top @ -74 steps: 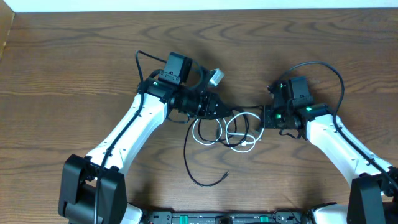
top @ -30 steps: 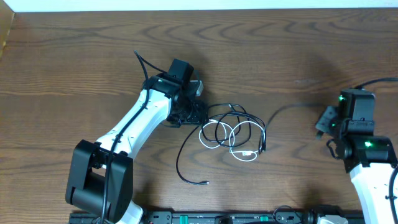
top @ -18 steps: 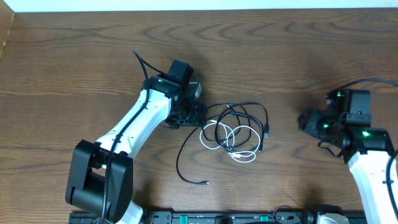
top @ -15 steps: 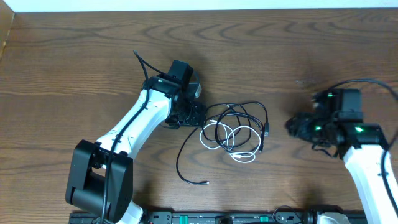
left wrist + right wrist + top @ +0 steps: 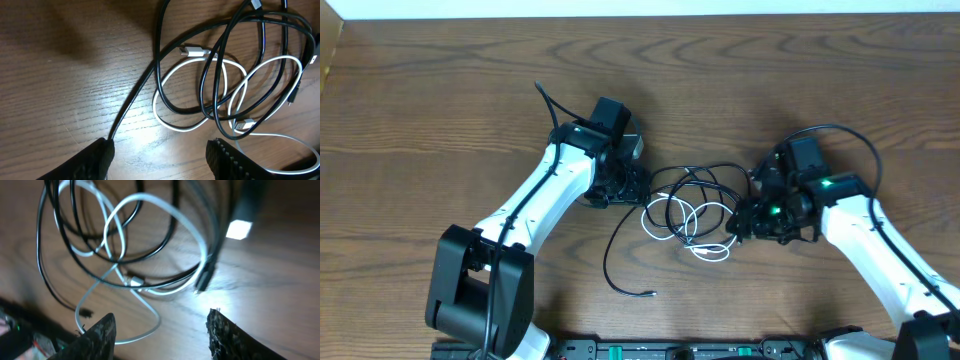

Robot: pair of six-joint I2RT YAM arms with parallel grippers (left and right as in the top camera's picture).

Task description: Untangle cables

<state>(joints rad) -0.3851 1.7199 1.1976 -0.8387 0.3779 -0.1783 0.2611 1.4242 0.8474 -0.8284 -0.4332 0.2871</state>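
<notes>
Right tool [image 5: 160, 330], fingers apart, hovers over blurred cables [image 5: 134, 282]; left tool [image 5: 160, 157] apart too.

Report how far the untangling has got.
Done: little. The white cable and the black cables lie crossed in one pile of loops, and only one black tail trails free. In hand: the left gripper and the right gripper hover open at the pile, gripping nothing. Left: pulling every cable apart.

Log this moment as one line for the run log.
cables: black and white loops tangled | left hand: open, at tangle's left edge | right hand: open, over tangle's right edge | gripped: nothing
</notes>
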